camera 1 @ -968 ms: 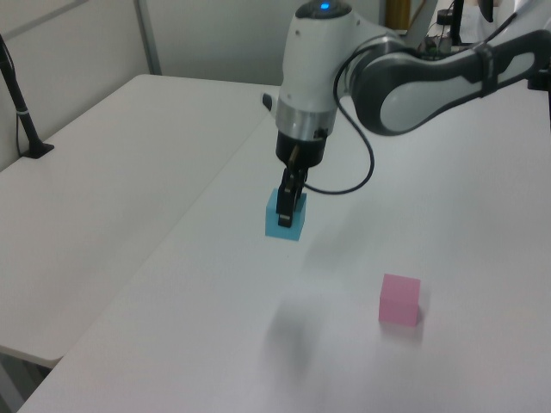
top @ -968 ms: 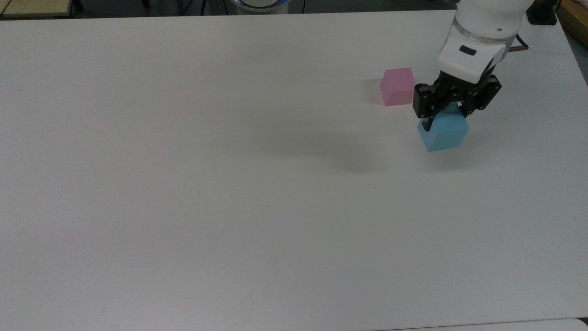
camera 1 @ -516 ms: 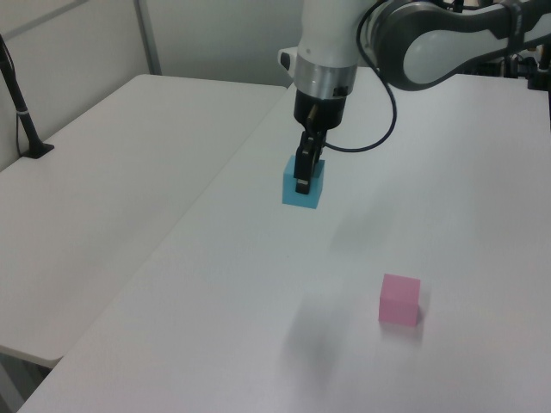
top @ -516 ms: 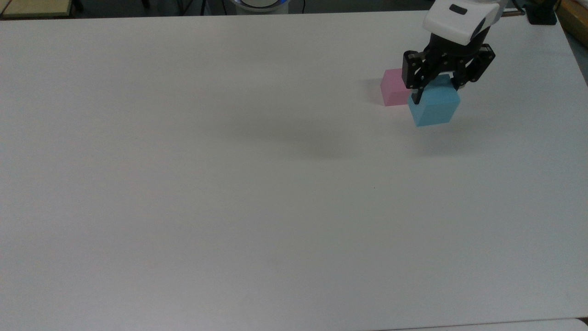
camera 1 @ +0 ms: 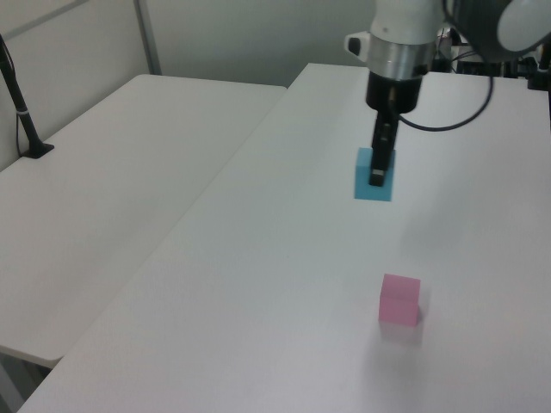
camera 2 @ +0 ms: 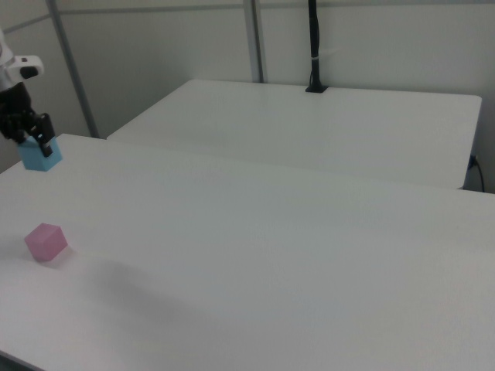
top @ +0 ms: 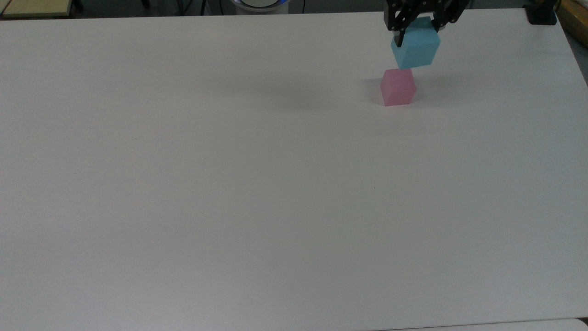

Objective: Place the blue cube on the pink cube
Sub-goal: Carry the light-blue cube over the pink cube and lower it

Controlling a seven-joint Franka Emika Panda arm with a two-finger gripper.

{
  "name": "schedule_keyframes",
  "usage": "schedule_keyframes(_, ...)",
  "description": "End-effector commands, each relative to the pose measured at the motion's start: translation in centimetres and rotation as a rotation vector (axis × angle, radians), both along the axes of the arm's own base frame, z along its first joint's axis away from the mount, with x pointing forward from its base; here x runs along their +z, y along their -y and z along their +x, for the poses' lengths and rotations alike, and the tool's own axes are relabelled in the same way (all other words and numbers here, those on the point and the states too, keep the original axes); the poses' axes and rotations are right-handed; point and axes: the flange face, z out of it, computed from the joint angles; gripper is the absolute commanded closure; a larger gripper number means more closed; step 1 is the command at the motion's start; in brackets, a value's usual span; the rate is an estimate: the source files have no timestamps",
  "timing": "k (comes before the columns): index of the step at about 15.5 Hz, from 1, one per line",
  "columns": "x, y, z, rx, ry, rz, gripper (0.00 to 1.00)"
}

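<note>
The blue cube (top: 415, 48) hangs in the air, held between the black fingers of my gripper (top: 418, 30), which is shut on it. In the left view the blue cube (camera 1: 374, 175) hangs well above the table with the gripper (camera 1: 378, 168) clamped on it. The pink cube (top: 398, 87) rests on the white table, just below the blue cube in the top view. The left view has the pink cube (camera 1: 399, 299) lower and slightly right of the held cube. In the right view the blue cube (camera 2: 40, 154) is raised above the pink cube (camera 2: 46, 241), with the gripper (camera 2: 35, 143) on it.
The white table (top: 229, 184) stretches wide toward the top view's left and bottom. A second white table (camera 1: 129, 172) adjoins it at the left view's left. A black post (camera 2: 314, 46) stands on the far table. A dark object (top: 542, 16) sits at the top view's upper right corner.
My gripper has lifted the blue cube higher and carried it toward the top view's upper edge, from beside the pink cube to above it. The pink cube has not moved.
</note>
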Motion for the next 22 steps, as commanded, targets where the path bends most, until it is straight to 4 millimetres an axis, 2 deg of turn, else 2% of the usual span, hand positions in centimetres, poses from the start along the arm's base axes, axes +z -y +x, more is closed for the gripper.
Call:
schedule_keyframes(1, -1.8, -0.8, -5.2, 0.003, -0.008, 0.015, 0.74)
schedule_keyframes(3, -3.5, -1.8, -6.9, -0.007, -0.01, 0.016, 0.74)
schedule_keyframes(8, -8.0, -2.6, -8.1, -0.054, -0.016, 0.023, 0.75)
schedule_keyframes(15, -13.1, -3.5, -7.0, -0.072, 0.001, 0.028, 0.75)
schedule_keyframes(22, -14.9, -3.9, -6.2, -0.054, 0.02, 0.017, 0.74)
